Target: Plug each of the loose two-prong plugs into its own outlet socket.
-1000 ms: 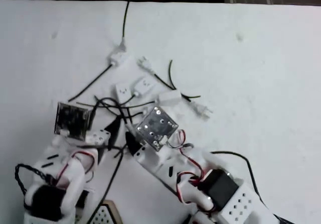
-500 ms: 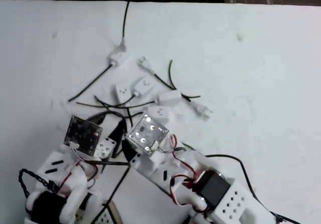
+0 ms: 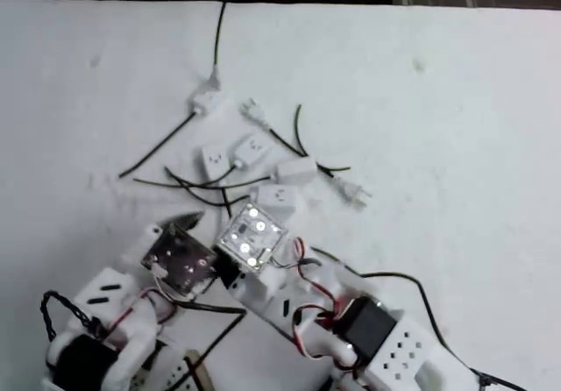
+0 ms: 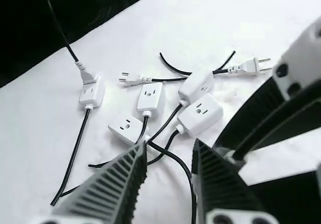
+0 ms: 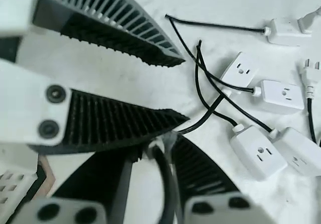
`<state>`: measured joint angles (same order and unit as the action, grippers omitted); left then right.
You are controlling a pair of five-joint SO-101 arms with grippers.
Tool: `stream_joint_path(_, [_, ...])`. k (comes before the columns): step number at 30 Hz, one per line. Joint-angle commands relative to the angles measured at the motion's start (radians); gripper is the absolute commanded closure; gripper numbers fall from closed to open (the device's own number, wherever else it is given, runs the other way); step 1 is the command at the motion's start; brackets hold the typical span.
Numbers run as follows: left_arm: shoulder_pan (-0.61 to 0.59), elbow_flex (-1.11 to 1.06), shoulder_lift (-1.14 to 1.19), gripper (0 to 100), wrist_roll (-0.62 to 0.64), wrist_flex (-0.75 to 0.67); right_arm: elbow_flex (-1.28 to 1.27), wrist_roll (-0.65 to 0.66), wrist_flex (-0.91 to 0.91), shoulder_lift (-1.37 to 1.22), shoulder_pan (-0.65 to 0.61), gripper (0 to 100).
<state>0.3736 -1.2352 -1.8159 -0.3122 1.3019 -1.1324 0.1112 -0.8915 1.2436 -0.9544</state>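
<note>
Now the right gripper [image 5: 164,144] pinches a cord [image 5: 168,184], while the left gripper [image 4: 169,147] gapes. From above, the near plug [image 3: 355,194] lies at two o'clock of both, with the right arm closer.

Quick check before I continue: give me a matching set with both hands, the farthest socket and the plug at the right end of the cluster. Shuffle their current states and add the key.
Things
1. left hand
2. right hand
3. farthest socket
4. right-end plug

States
A. already has a plug in it
B. lying loose on the table, prongs bare
C. shut on a black cable
D. open

Pairs: 1-D, 2-C, 3-A, 4-B
</note>
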Motion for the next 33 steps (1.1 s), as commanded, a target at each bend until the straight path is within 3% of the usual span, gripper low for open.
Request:
stream_joint_path(1, [0.018, 0.017, -0.001, 83, -0.006, 0.002, 0.009, -0.005, 0.024, 0.007, -0.010, 98.1])
stream_joint_path(6, [-0.093, 0.106, -0.001, 83, -0.002, 0.002, 0.008, -0.005, 0.019, 0.007, 0.033, 98.1])
stream_joint_path(16, [-0.232, 0.143, 0.007, 83, -0.006, -0.009, 0.046, 0.078, 0.012, 0.008, 0.401, 98.1])
stream_joint_path(21, [-0.266, 0.091, 0.039, 83, -0.008, -0.086, 0.077, 0.078, -0.019, 0.008, 0.495, 98.1])
stream_joint_path(25, [-0.268, 0.132, 0.254, 83, -0.008, -0.153, 0.077, 0.078, -0.010, 0.008, 0.549, 98.1])
stream_joint_path(33, [-0.266, 0.457, 0.863, 83, -0.011, -0.166, 0.077, 0.078, -0.010, 0.005, 0.628, 98.1])
